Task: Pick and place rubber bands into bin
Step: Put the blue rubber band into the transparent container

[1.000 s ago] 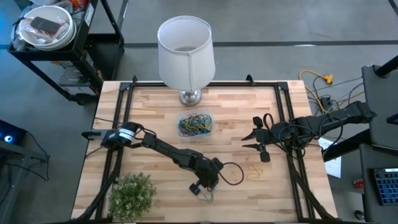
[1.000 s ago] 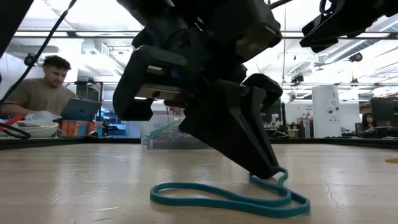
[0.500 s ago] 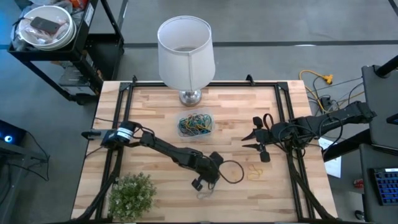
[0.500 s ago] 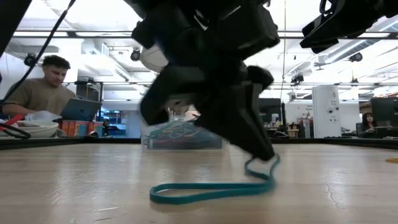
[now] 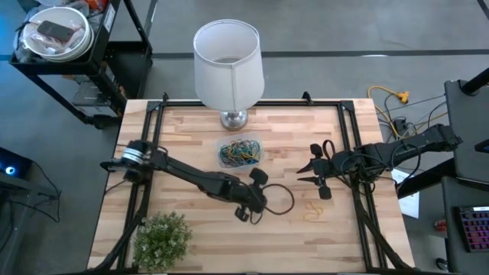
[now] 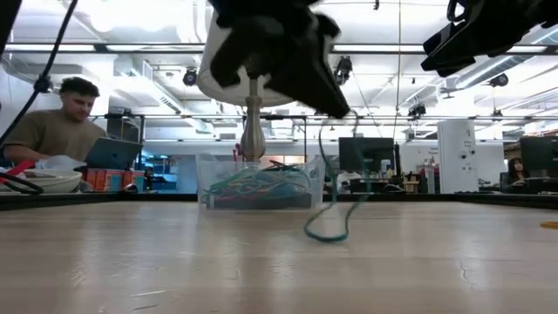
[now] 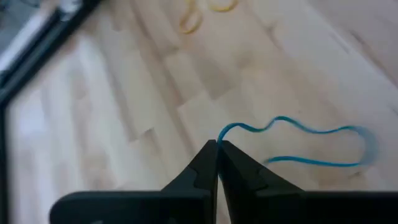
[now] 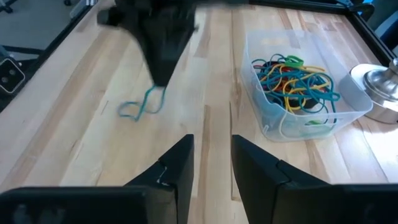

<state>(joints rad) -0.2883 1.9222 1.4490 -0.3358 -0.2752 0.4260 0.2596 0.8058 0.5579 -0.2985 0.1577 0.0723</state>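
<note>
Your left gripper (image 7: 217, 147) is clenched on a teal rubber band (image 7: 309, 144) dangling above the table (image 5: 183, 137), near the bin (image 5: 239, 153).

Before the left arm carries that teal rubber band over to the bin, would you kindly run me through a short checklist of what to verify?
1. Left gripper shut on the teal rubber band: ok.
2. Band lifted off the table: ok, it dangles clear in the low view.
3. Bin unobstructed from above: ok, open top, already holding bands.
4. Right gripper out of the path: ok, open, waiting at the table's right side.
5. Lamp clearance behind the bin: cannot tell.
6. Yellow bands remaining on the table: not ok, still to collect.
</note>
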